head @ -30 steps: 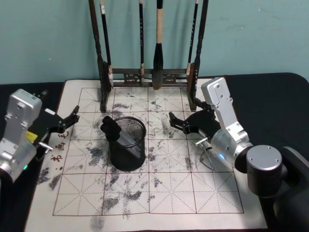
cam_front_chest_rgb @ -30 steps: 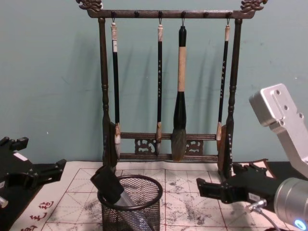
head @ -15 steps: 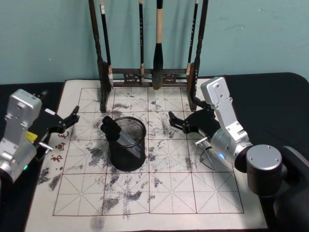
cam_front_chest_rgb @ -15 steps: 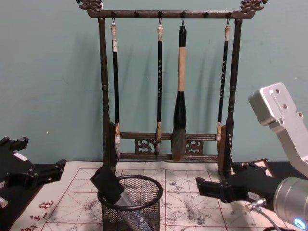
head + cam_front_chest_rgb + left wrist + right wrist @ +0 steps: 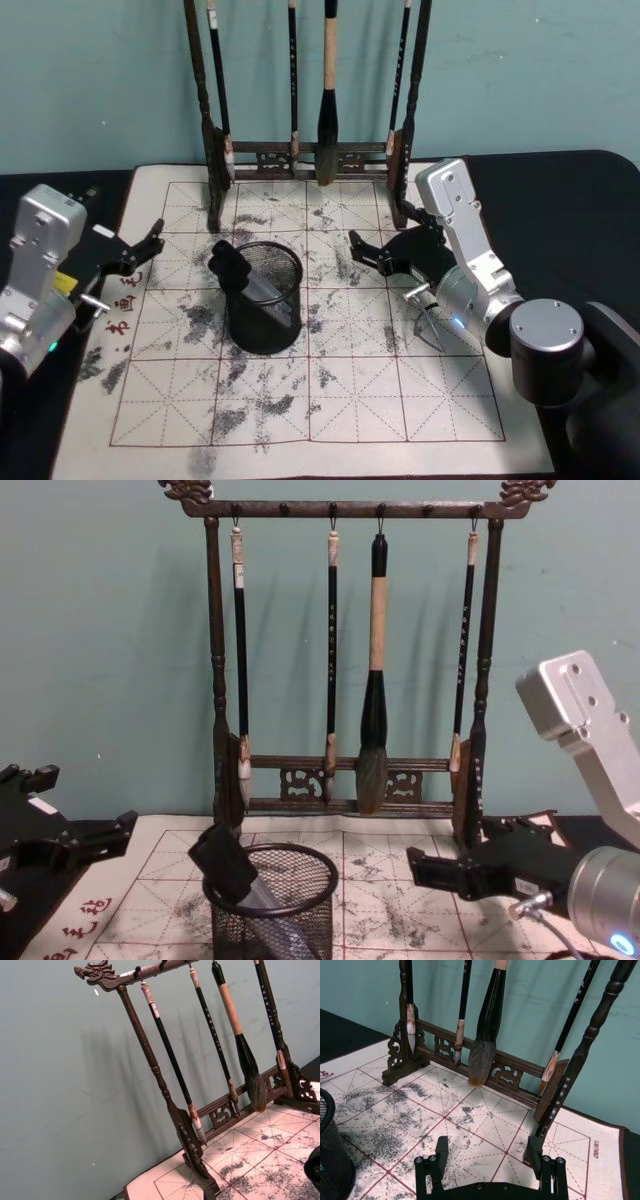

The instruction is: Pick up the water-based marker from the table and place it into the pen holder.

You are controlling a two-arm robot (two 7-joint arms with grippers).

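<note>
**Marker in holder, both grippers empty**

Black mesh holder stands upright at centre of the ink-stained mat on the counter. Marker sits inside it, leaning, dark cap end poking over the rim at 10 o'clock; chest view agrees. Right gripper at 3 o'clock of the holder, well apart, above the mat, jaws spread, nothing between them. Left gripper at 9 o'clock of the holder, over the mat's edge, jaws also apart and empty. Brush rack at 12 o'clock, four brushes hanging.
</note>
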